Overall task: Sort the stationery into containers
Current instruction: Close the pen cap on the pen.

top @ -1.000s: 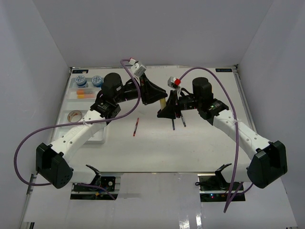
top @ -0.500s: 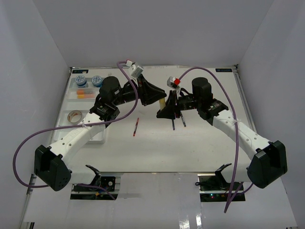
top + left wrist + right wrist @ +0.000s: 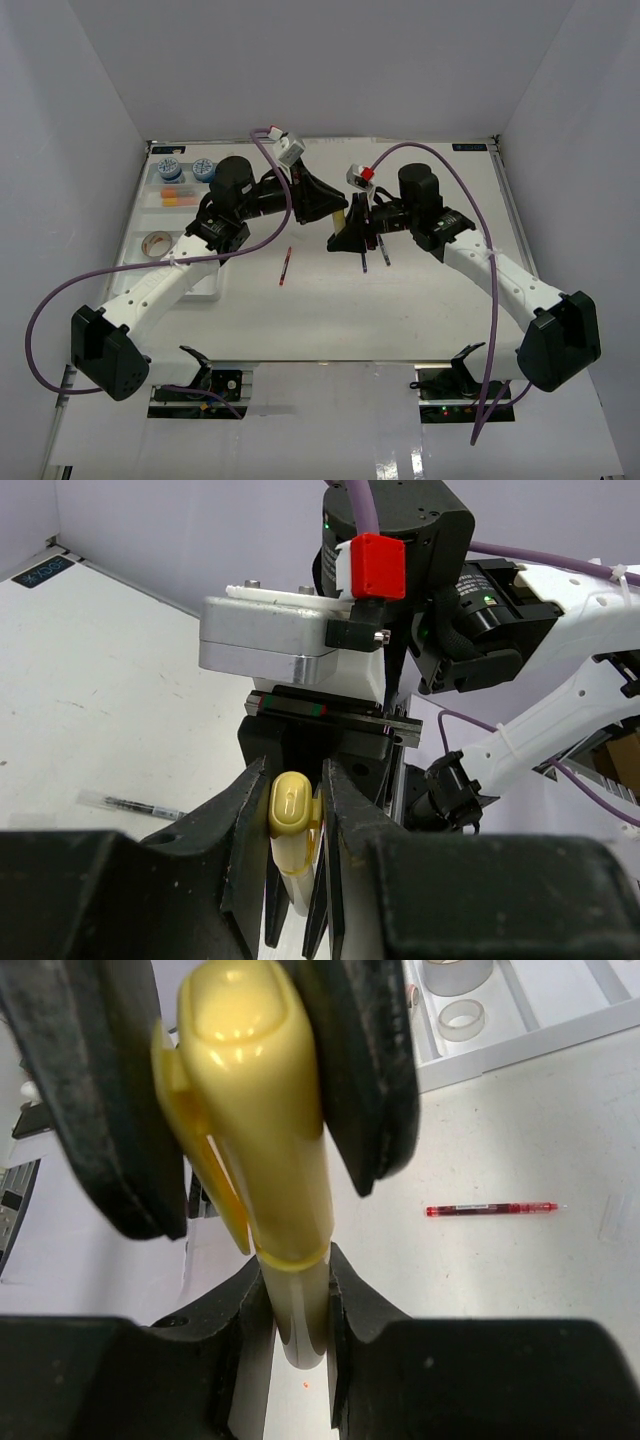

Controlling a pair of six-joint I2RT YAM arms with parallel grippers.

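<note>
Leftward, white tray (image 3: 137, 262) at bench (image 3: 330, 310) edge: two blue-white tubs (image 3: 169, 168) in far compartment, tan tape roll (image 3: 157, 242) in nearer one, orange markers (image 3: 178, 193) between, small clear roll (image 3: 462, 1020) near tape roll. White walls (image 3: 320, 60) enclose bench. Red pen (image 3: 286, 266) lies mid-bench, two dark pens (image 3: 364, 258) right of it. Both arms reach inward and meet over bench centre. Left end effector (image 3: 293, 780) pinches yellow marker (image 3: 260, 1110) at cap; right end effector (image 3: 297, 1310) pinches its barrel.
</note>
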